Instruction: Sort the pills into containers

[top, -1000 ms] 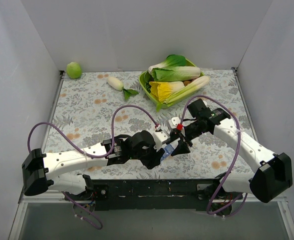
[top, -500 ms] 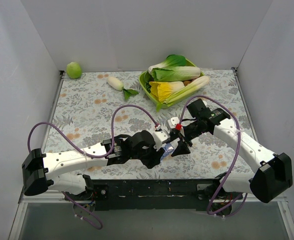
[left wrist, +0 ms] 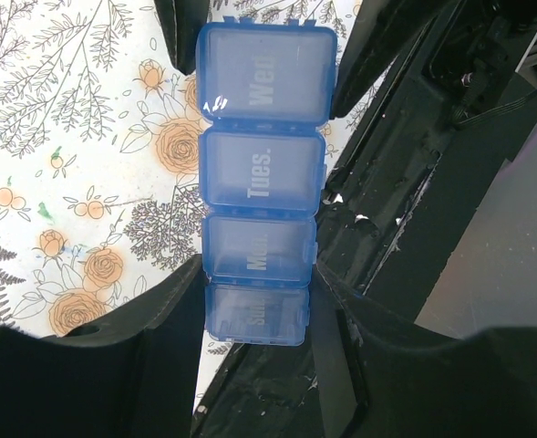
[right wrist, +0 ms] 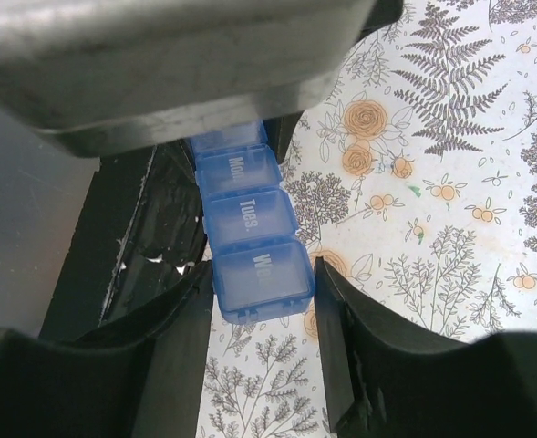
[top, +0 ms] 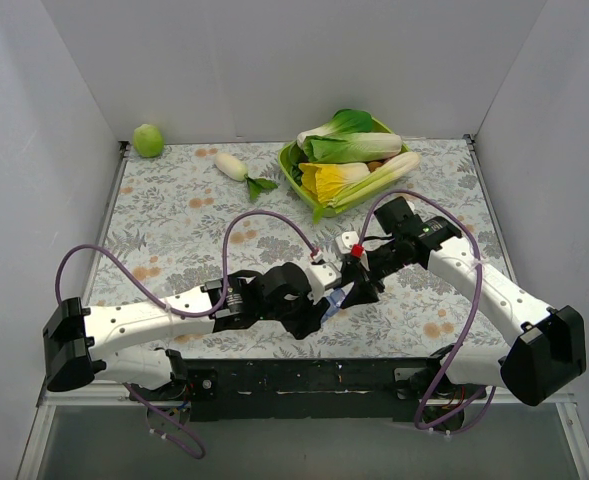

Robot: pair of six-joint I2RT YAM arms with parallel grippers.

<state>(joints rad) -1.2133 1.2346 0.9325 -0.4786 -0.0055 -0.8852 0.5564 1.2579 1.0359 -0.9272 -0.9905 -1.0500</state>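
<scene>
**At the counter's near edge: blue pill box clamped by both hands**

Near the front middle of the floral counter (top: 174, 220), the translucent blue strip pill box (left wrist: 261, 182) sits between the two hands, which meet tip to tip. Lid writing, white, read from the left wrist view: "Wed", "Tues.", then two fainter ones that look like "Mon." and "Sun." The right wrist view shows "Wed", "Tues." and a partial "Mon".

The left hand (left wrist: 257, 274) is closed narrow on the box, its fingers pressed to both sides at the "Mon."/"Sun." end. The right hand (right wrist: 263, 274) is closed on the other end, its fingers against both sides of the "Wed" compartment. The box is level with the lids facing up; it is held up off the counter.

At the far side, well apart, a lime-green bowl (top: 292, 172) holds bok choy (top: 352, 146). A white radish (top: 231, 165) lies left of it, and a round green fruit (top: 148, 140) is in the far-left corner.
</scene>
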